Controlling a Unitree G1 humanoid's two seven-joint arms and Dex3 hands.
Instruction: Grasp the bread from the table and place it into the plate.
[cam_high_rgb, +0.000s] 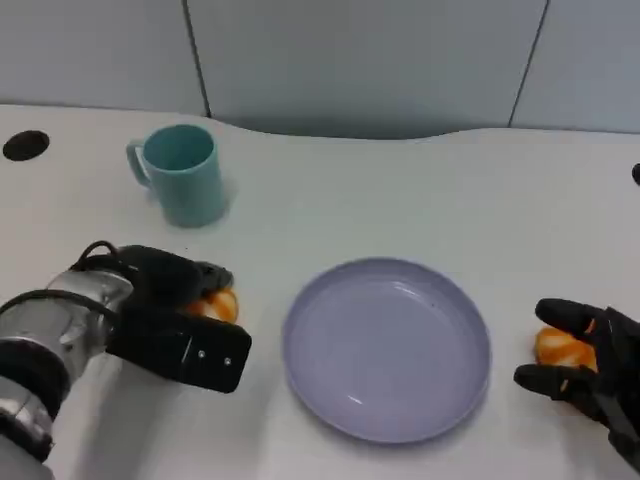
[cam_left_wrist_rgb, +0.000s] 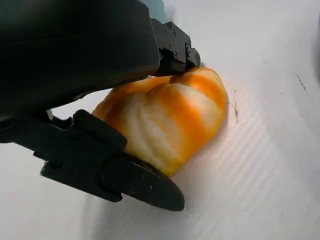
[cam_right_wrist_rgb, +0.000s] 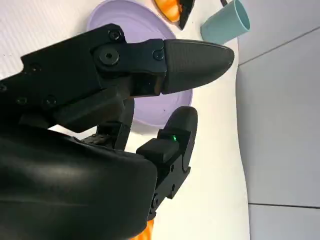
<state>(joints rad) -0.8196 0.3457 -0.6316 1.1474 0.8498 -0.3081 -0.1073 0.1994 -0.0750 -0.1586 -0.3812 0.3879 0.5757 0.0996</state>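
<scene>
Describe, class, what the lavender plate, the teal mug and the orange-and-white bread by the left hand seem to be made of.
Round lavender plate: probably plastic, a smooth satin surface with soft highlights. Teal handled mug: matte, plastic or glazed ceramic; the look leaves it open. Orange-and-white bread between the left hand's fingers: glossy, streaked lobes, possibly a soft foam or plastic replica.

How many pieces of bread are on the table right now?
2. One bread piece lies left of the plate, between the left hand's fingers. The other bread piece sits right of the plate at the right hand, partly hidden.
</scene>
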